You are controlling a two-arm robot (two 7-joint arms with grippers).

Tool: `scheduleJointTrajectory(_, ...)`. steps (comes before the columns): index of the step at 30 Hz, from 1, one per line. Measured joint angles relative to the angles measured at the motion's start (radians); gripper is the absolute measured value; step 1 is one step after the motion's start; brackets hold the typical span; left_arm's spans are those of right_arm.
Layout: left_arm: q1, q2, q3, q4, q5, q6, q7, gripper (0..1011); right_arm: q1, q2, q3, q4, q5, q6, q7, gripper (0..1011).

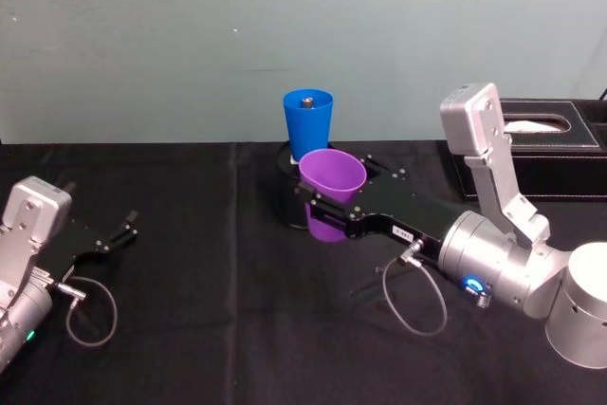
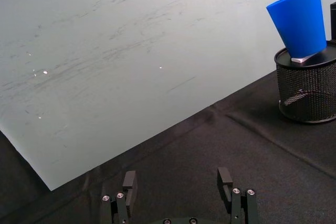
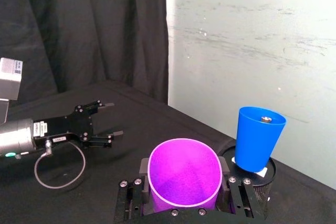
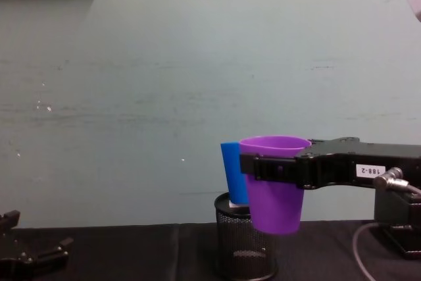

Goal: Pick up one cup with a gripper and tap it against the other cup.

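The right gripper (image 1: 327, 210), jaws pinching the purple tumbler (image 1: 332, 175), should ease it gently against the blue tumbler (image 1: 308, 125); the left gripper (image 2: 177, 182) idles by the worktop's left edge, jaws spread.

Smooth plastic purple cup (image 1: 332, 175), blue cup (image 1: 308, 122) — matt black cloth (image 1: 190, 282), wire-mesh holder (image 2: 307, 95)

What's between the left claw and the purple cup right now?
Only bare black tablecloth, as the head view shows; the left claw sits open, far from the purple cup in the right claw.
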Motion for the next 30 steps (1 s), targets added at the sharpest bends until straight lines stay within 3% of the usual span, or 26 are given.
scheduleJointTrajectory(30, 0.000, 0.000, 0.000, 0.000, 0.000, 0.000, 0.000, 1000, -0.008, -0.005, 0.005, 0.008, -0.003, -0.012, 0.005, 729)
